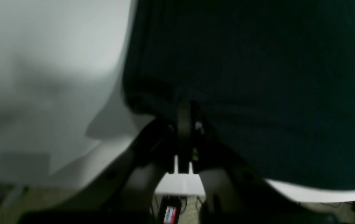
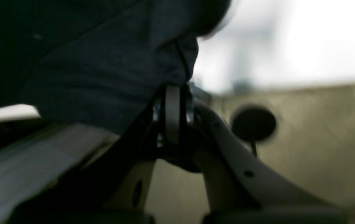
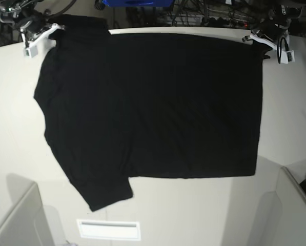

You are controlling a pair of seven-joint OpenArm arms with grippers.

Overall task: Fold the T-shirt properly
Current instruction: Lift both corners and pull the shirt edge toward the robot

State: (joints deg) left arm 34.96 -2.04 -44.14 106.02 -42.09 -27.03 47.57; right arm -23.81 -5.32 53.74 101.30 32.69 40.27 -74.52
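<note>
The T-shirt (image 3: 153,107) is spread out over the white table (image 3: 14,128) with its far edge held up, plain black side up. One sleeve is sticking out at the near left. The left gripper (image 1: 183,109) is sitting at the far right corner of the shirt, and its fingers are squeezed together on the black cloth edge. The right gripper (image 2: 172,90) is sitting at the far left corner, fingers pinched together on a bunched bit of the shirt. Both arms are reaching well above the table near its far edge.
</note>
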